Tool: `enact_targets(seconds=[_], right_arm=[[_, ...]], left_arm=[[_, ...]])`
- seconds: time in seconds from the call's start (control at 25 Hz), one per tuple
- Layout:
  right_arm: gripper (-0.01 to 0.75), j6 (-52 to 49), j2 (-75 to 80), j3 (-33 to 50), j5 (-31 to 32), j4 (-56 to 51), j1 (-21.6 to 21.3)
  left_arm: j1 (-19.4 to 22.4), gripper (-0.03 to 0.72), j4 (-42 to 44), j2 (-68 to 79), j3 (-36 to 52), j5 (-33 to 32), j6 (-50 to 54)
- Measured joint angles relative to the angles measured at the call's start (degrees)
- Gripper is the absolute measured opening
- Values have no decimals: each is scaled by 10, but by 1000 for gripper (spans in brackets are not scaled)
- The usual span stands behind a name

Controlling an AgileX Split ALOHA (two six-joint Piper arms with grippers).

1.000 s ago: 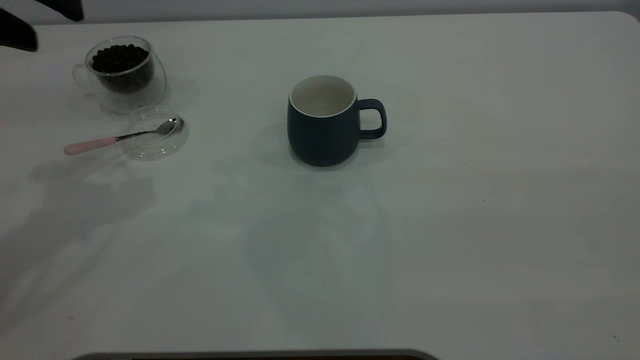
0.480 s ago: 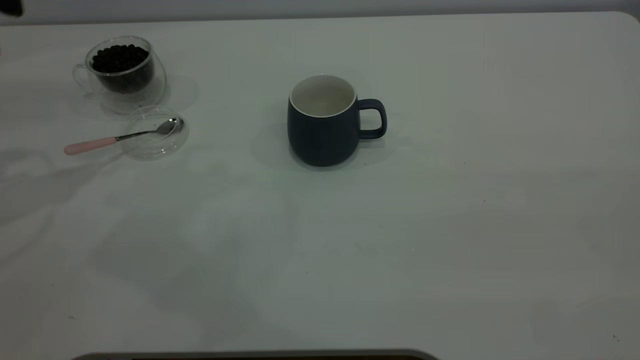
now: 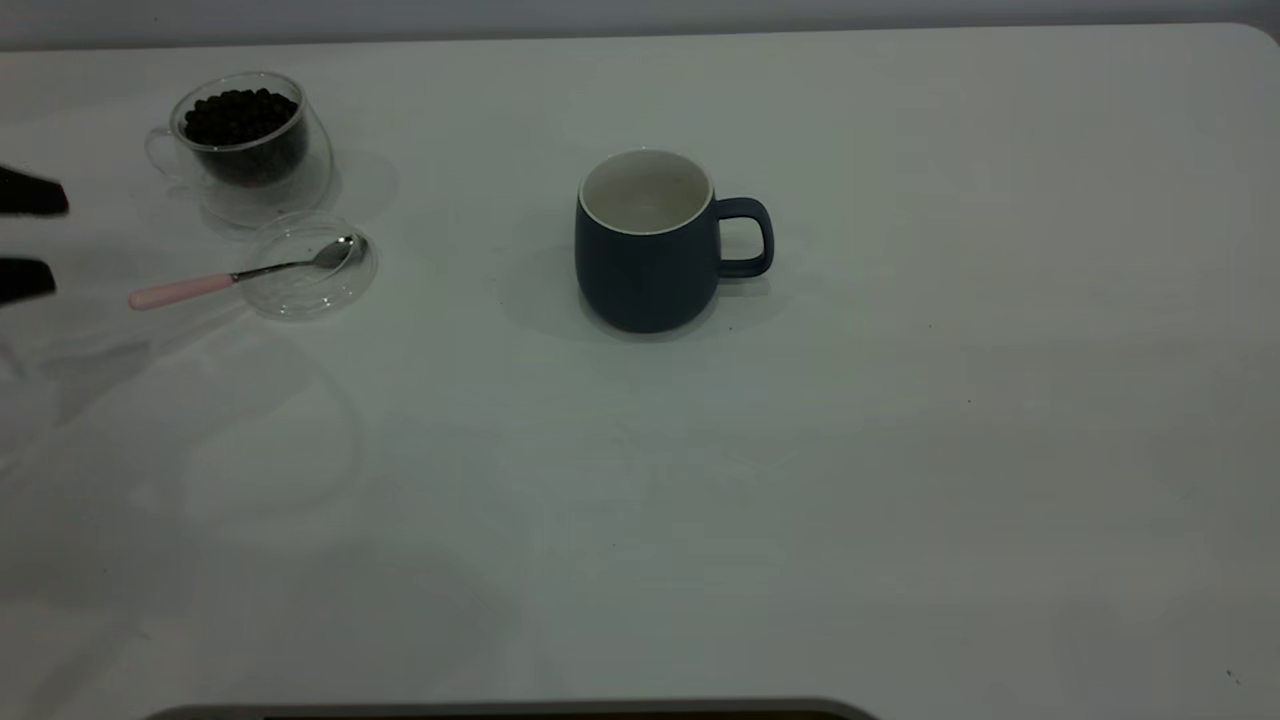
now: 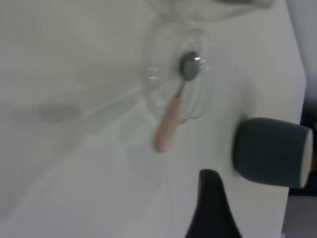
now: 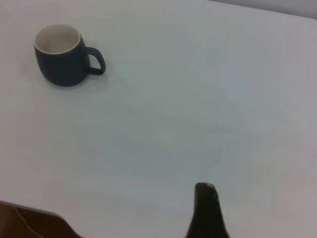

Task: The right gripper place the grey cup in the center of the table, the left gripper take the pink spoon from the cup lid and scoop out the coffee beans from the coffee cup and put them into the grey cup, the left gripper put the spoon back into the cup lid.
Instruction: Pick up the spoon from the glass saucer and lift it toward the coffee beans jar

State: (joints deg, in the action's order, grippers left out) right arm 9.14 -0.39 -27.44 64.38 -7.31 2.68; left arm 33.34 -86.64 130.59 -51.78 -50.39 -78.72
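table (image 3: 900,450): white top, a few dark specks; carries everything below.
grey cup (image 3: 648,245): upright near the table's middle, handle toward the right arm's side, white inside looks empty. Judged heavy, stiff and matte, so it should sit firm while beans are tipped in.
coffee cup (image 3: 250,140): clear glass, far left corner, just behind the lid. Judged fragile and slick.
coffee beans (image 3: 238,115): dark heap up to near the rim; loose, will roll off a tilted spoon.
cup lid (image 3: 310,268): clear disc, flat on the table, close to the coffee cup.
pink spoon (image 3: 200,284): bowl rests in the lid, handle sticks out over the rim toward the left edge. Judged light, thin, smooth; best taken at mid-handle, clear of the glass.
left gripper (image 3: 25,235): at the left edge, fingers apart, empty, near the handle end, not touching.
right gripper (image 5: 205,208): one finger visible, well apart from the grey cup; spread cannot be told.
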Motion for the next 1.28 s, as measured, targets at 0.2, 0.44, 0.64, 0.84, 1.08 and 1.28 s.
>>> enact_targets(seconds=[0.2, 0.44, 0.64, 0.84, 1.08, 1.28], right_arm=[[588, 0, 0, 0, 0, 0, 0], [588, 0, 0, 0, 0, 0, 0], [588, 0, 0, 0, 0, 0, 0], [588, 0, 0, 0, 0, 0, 0], [588, 0, 0, 0, 0, 0, 0], [588, 0, 0, 0, 0, 0, 0]], left_arm=[[1, 593, -9, 30, -1, 1, -22], [28, 593, -3, 60, -2, -2, -35], [29, 593, -50, 99, -10, -28, -87], [28, 593, -63, 141, -39, -77, -107], [-4, 593, -63, 165, -83, -90, -93], [-32, 593, -55, 169, -116, -85, -64]])
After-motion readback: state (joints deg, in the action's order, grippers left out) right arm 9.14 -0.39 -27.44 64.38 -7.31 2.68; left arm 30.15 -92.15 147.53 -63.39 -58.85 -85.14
